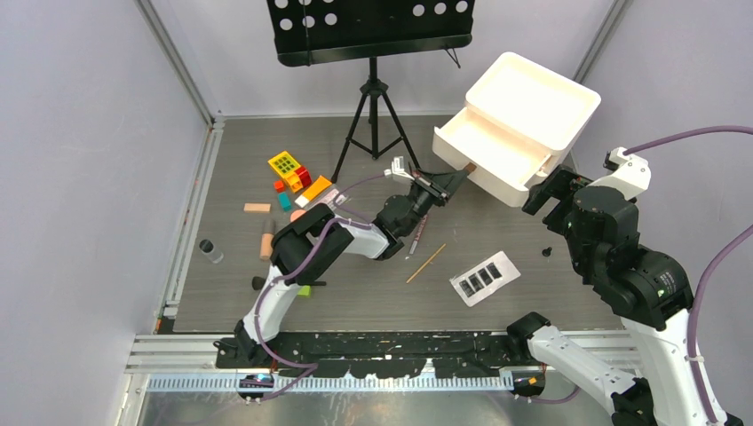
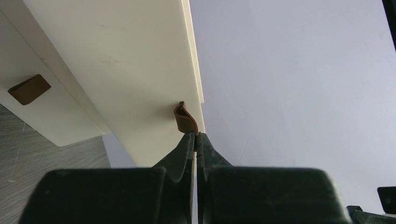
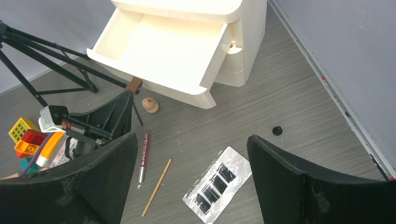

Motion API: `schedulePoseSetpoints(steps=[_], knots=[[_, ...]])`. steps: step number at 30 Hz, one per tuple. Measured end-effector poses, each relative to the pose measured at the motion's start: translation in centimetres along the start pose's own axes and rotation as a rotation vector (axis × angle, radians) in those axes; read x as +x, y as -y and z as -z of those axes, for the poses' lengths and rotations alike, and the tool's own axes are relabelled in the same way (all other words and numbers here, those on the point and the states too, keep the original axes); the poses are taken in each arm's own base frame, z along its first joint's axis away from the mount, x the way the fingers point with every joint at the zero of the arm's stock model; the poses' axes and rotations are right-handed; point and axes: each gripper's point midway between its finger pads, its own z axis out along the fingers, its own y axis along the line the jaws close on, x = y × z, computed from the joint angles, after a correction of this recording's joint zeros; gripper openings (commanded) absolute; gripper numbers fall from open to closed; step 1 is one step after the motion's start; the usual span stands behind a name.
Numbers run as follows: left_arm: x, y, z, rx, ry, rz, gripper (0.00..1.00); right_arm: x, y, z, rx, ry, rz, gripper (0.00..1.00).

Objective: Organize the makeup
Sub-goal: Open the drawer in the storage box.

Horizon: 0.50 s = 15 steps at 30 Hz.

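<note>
My left gripper (image 1: 457,178) is shut on the brown pull tab (image 2: 185,117) of the white drawer box's (image 1: 524,111) top drawer (image 3: 163,49), which stands pulled out and empty. My right gripper (image 3: 189,140) is open and empty, held above the floor near the box. Below it lies the white palette with dark squares (image 3: 218,179), which also shows in the top view (image 1: 485,278). A gold pencil (image 3: 157,186) and a red and silver pencil (image 3: 143,156) lie left of it. A clear black-capped bottle (image 1: 210,251) and a tan tube (image 1: 266,246) lie far left.
Toy blocks (image 1: 293,173) are heaped at the back left behind my left arm. A black music stand tripod (image 1: 373,115) stands at the back. A small black cap (image 3: 278,130) lies right of the palette, and a tan knob (image 3: 150,105) lies under the drawer front.
</note>
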Motion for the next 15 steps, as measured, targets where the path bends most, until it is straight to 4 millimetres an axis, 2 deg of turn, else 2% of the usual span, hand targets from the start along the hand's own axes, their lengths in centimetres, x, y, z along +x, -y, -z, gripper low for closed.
schedulePoseSetpoints(steps=[10,15], knots=[[-0.1,-0.7,1.0,-0.011,-0.004,-0.006,0.00,0.0,0.0,0.0,-0.001,0.000,-0.002,0.91],[-0.2,-0.1,1.4,-0.007,-0.007,-0.024,0.00,0.0,-0.1,0.0,-0.004,-0.002,-0.005,0.91]])
